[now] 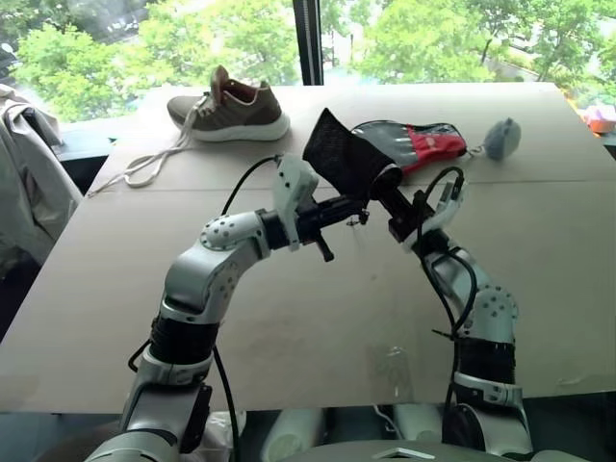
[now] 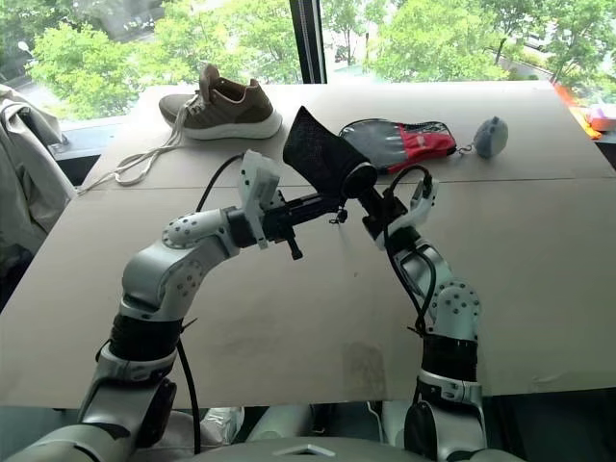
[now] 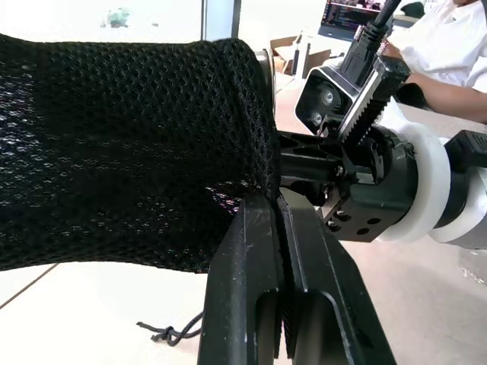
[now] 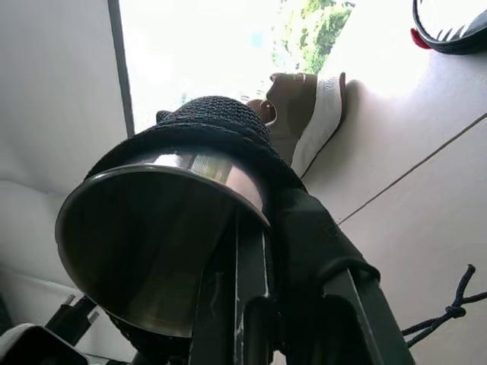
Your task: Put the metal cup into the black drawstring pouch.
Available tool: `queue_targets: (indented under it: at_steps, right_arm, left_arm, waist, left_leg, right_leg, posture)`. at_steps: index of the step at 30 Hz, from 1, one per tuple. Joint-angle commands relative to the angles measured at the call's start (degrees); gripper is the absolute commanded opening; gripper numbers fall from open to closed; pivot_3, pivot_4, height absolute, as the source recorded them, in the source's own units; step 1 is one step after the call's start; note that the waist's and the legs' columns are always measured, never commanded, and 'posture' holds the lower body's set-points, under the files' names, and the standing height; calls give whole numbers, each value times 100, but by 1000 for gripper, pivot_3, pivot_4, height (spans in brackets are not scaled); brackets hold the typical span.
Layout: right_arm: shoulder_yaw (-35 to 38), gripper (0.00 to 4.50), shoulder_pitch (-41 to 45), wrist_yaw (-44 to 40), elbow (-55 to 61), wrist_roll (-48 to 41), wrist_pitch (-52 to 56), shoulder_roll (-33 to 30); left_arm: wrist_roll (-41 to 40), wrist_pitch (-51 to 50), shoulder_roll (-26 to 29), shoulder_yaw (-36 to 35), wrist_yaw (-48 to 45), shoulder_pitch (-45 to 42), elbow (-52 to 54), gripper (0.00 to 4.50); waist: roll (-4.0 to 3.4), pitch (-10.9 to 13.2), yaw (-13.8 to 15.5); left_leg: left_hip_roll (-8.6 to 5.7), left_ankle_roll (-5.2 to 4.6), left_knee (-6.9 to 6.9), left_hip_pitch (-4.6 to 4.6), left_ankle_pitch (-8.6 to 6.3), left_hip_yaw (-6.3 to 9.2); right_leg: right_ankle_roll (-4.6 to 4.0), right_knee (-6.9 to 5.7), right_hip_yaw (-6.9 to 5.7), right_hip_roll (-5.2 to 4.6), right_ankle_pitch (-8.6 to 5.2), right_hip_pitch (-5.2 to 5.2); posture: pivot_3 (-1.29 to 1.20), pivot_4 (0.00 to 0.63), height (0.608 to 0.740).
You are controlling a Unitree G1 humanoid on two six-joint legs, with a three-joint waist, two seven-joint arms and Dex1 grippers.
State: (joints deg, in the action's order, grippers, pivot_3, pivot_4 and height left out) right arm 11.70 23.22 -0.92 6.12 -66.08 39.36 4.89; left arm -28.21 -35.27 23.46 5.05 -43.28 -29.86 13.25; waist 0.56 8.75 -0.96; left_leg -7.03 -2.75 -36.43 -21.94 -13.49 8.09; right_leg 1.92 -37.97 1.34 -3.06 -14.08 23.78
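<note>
Working from my left, I see the left gripper (image 1: 358,214) pressed tight together on the mouth edge of the black drawstring pouch (image 1: 344,154); in the left wrist view its two black fingers (image 3: 251,281) meet with the mesh fabric pinched between them and no gap left. The pouch stands up and away from that gripper, lifted off the cardboard-covered table (image 1: 289,318), its closed end pointing toward the window. A knotted bit of drawstring cord (image 3: 169,332) dangles just below the left gripper's fingers.

Directly opposite, nearly touching the left one, the right gripper (image 1: 397,204) is closed to a narrow slit on the rim of the metal cup (image 4: 163,236). The right wrist view shows the rim clamped between its fingers (image 4: 251,304), with the cup's open mouth facing the camera and the black mesh already drawn over the cup's far end and sides. So the cup sits partly inside the pouch, between the two grippers.

Beyond the left gripper, well apart, lies a brown sneaker (image 1: 231,108) with a white sole and loose laces. Beyond the right gripper lies a grey, black and red paddle-shaped case (image 1: 423,142), and past it a small grey-blue pouch (image 1: 501,138). I can read no brand or writing on anything.
</note>
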Motion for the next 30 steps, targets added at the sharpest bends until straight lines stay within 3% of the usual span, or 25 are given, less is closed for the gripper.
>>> queue_targets:
  at_steps: [1, 5, 7, 13, 17, 22, 27, 30]
  right_arm:
    - [-1311, 91, 281, -694, 298, 2233, -678, -1060]
    - [-3314, 91, 584, -1249, -272, 5386, -2067, -2610]
    - [-3725, 91, 809, -1146, -580, 6412, -2781, -2909]
    - [-3507, 91, 814, -888, -1006, 7286, -3608, -2749]
    - [-1900, 91, 353, -927, -782, 5066, -2905, -1428]
    - [-370, 91, 422, -281, -305, 1898, -1270, 252]
    - [656, 91, 664, 877, -350, -112, -875, 981]
    - [615, 91, 632, 1095, -323, -507, -819, 854]
  left_arm:
    - [13, 118, -170, 95, -56, -217, -167, 0]
    - [-207, 51, -524, 79, -79, -628, -302, 0]
    - [-170, 72, -630, 110, -133, -788, -424, 0]
    - [-101, 126, -842, 147, -147, -1040, -681, 0]
    - [-155, -25, -830, 329, -232, -772, -376, 0]
    - [-242, -273, -640, 416, -361, -452, -161, 0]
    - [-340, -408, -615, 380, -334, -371, -20, 0]
    - [-379, -485, -643, 293, -270, -348, 20, 0]
  waist:
    - [-3, 1, 5]
    - [0, 1, 9]
    - [1, 1, -4]
    - [7, 1, 6]
    - [12, -1, 14]
    - [9, 1, 5]
    - [3, 2, 52]
    - [2, 2, 16]
  left_leg:
    - [-5, -1, -5, -1, 0, -8]
    - [-5, 0, -11, -6, 1, -11]
    - [-6, 0, -13, -7, 1, -15]
    - [1, 2, -10, -8, 2, -18]
    - [1, 1, -8, -10, 1, -18]
    - [3, 1, -8, -7, 1, -18]
    - [2, 0, -4, -4, 1, -15]
    - [0, 0, -4, -4, 1, -18]
  right_leg:
    - [4, -1, 1, 0, 2, 2]
    - [10, -1, 3, 1, 5, 8]
    - [10, -2, -1, 1, 5, 10]
    - [10, 1, 17, 4, 5, 12]
    - [10, 10, 22, 4, 5, 11]
    - [8, 1, 26, 7, 6, 12]
    - [2, 0, 19, 6, 12, 9]
    - [5, -1, 24, 5, 13, 11]
  posture:
    - [0, 150, 740]
    - [0, 150, 740]
    - [0, 150, 740]
    - [0, 150, 740]
    - [0, 150, 740]
    - [0, 150, 740]
    - [0, 150, 740]
    - [0, 150, 740]
